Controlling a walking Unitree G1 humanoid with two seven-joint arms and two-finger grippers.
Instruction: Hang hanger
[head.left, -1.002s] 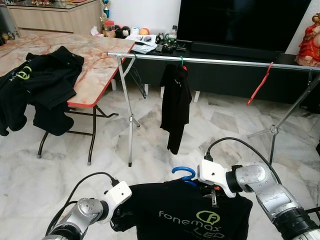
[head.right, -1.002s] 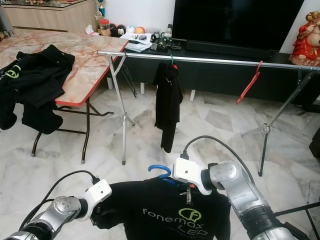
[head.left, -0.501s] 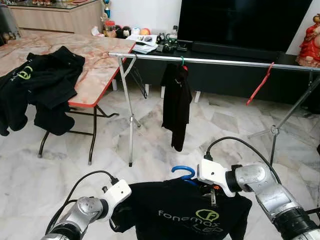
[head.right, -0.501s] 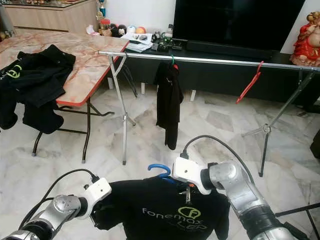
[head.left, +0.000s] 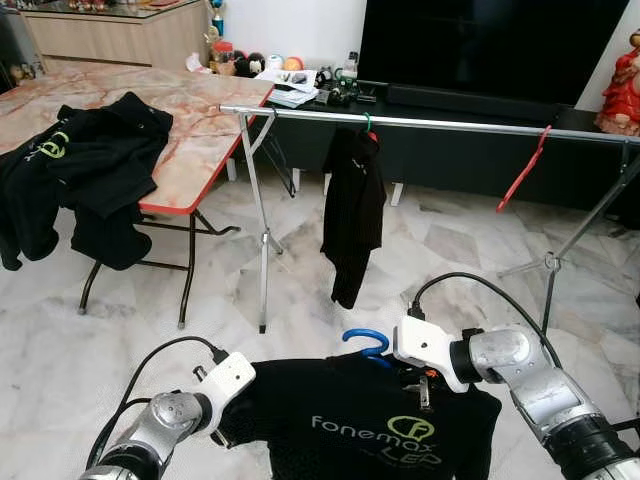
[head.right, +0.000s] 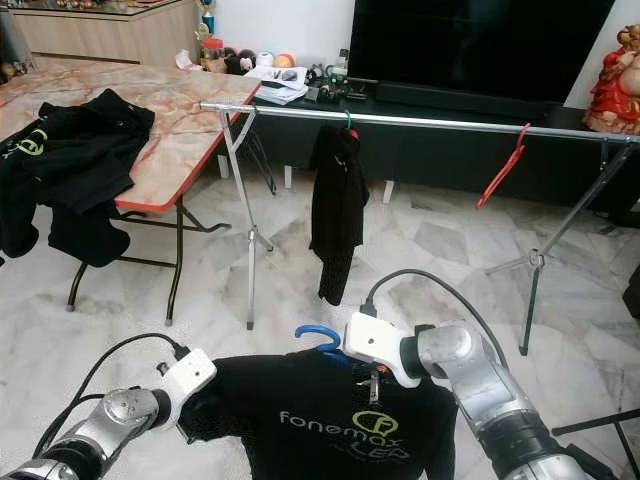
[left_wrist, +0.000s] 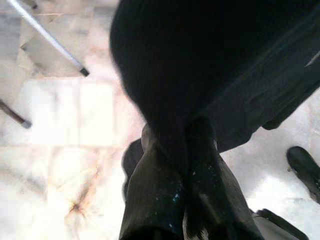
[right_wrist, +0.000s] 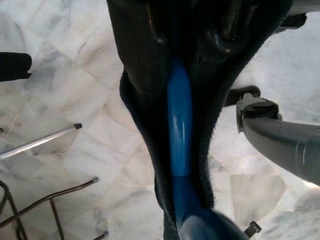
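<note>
A black shirt with a green and white logo hangs on a blue hanger, held low in front of me over the floor. My right gripper is shut on the blue hanger at the shirt's collar, just below the hook. My left gripper is shut on the shirt's sleeve, and its fingers are partly wrapped in the fabric. The silver clothes rail stands further ahead, across the room.
On the rail hang a black garment on a green hanger and a bare red hanger. A red-edged marble table with black clothes stands to the left. A TV cabinet is behind the rail. The rail's tripod legs stand on the floor.
My left gripper has pulled the shirt's sleeve slightly outward, so the shirt hangs flatter. The right gripper and hanger have barely moved.
</note>
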